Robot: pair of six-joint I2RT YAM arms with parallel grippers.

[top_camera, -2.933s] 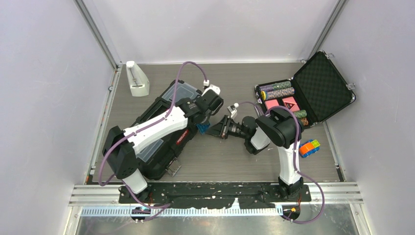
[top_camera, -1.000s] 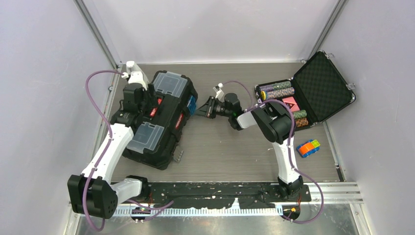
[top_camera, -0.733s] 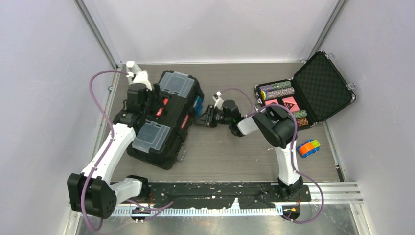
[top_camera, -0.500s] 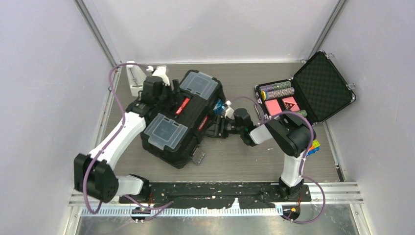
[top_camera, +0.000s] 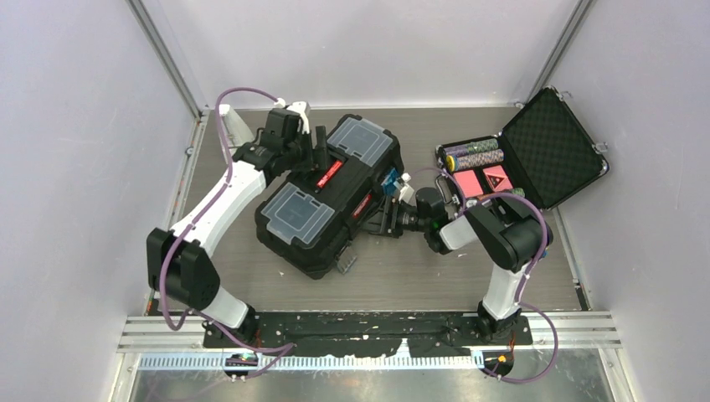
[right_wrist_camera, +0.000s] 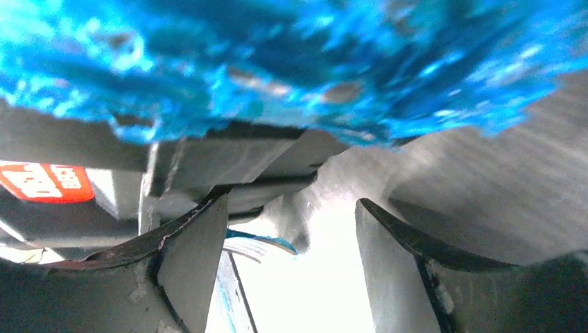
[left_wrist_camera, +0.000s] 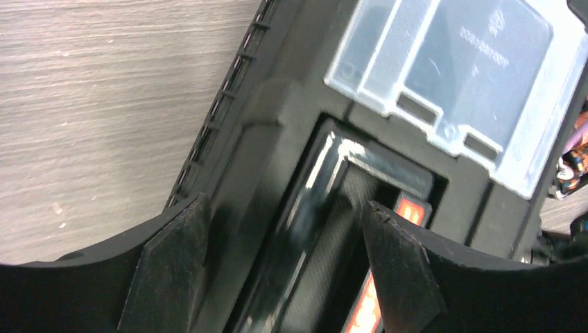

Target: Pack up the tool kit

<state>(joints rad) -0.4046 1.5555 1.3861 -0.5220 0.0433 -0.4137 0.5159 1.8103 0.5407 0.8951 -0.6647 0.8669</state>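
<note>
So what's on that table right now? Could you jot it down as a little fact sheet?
toolbox: black, lid shut, set askew on the table
left pincer: open, one finger on either side of the handle
right pincer: open, right up against the blue latch on the toolbox's side
chip case: open, at the back right

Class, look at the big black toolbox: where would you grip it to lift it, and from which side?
Grip the red-labelled handle running along the toolbox top, between its two clear compartments. Come from above, tool straddling the bar: it is narrow and faces up.
</note>
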